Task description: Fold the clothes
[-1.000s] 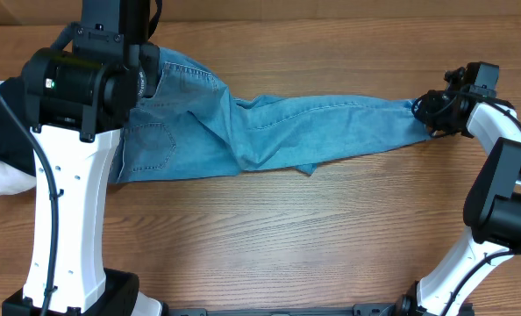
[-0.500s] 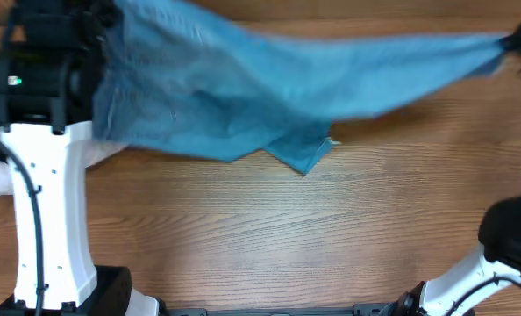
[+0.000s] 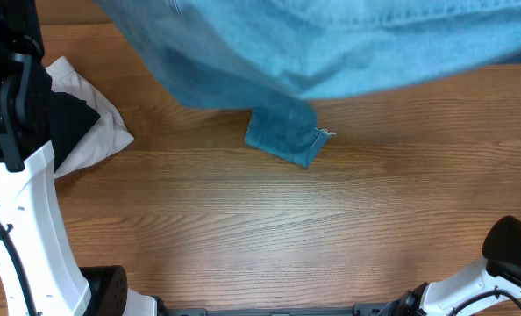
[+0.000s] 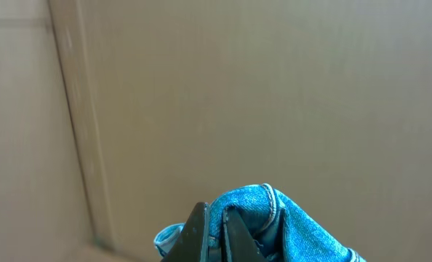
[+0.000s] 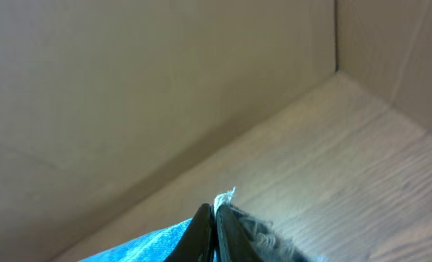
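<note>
Jeans [image 3: 331, 44] stretch between left tool [image 4: 214, 234] and right tool [image 5: 214, 231] (blurred overhead), each tool clamped on them.

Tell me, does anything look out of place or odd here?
Yes. The jeans are lifted off the table, but one leg end with a frayed hem droops loose below the rest. At the left, a white garment lies crumpled.

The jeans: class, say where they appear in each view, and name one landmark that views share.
Overhead: jeans lifted across the top, one leg end hanging at centre.
Left wrist: jeans bunched at bottom centre.
Right wrist: jeans at bottom left, frayed hem showing.
Shared: wooden table, overhead and right wrist.
</note>
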